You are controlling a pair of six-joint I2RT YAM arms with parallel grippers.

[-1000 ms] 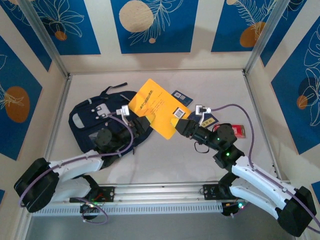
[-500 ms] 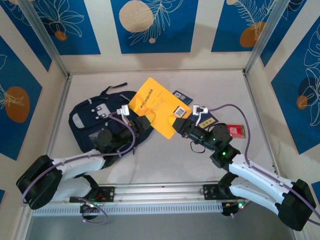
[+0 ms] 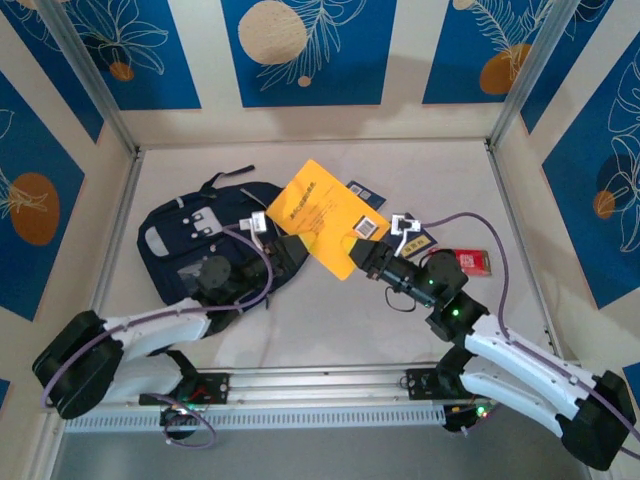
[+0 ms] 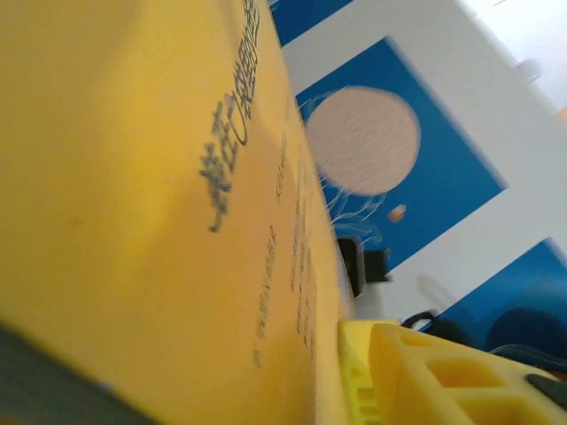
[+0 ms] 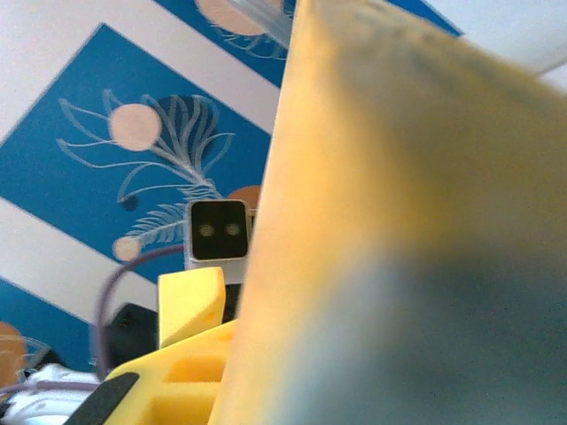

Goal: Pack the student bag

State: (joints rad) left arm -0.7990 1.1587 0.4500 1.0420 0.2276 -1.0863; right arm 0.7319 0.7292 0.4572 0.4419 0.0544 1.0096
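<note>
From above: the navy bag (image 3: 175,215) lies flat on the desk (image 3: 330,320), left of centre. Its long axis runs roughly left to right, and a handle loop shows at its far edge. A thin yellow book (image 3: 320,205) sits just right of the bag, turned cornerwise, with its left corner over the bag's right edge. The left fingers (image 3: 289,249) reach across the bag to the book's near-left edge. The right fingers (image 3: 362,255) meet the book's near-right corner and appear clamped on it. The left arm is nearer the bag, which lies to the left of both sets of fingers.

Left wrist: the book's (image 4: 133,177) printed face sits very close. One yellow finger (image 4: 425,372) shows beside it, and I cannot tell whether these fingers are wide or gripping.

Right wrist: the book (image 5: 399,177) rises edge-on, hard against a yellow finger (image 5: 190,301). I judge the next move carries the book right, away from the bag.
</note>
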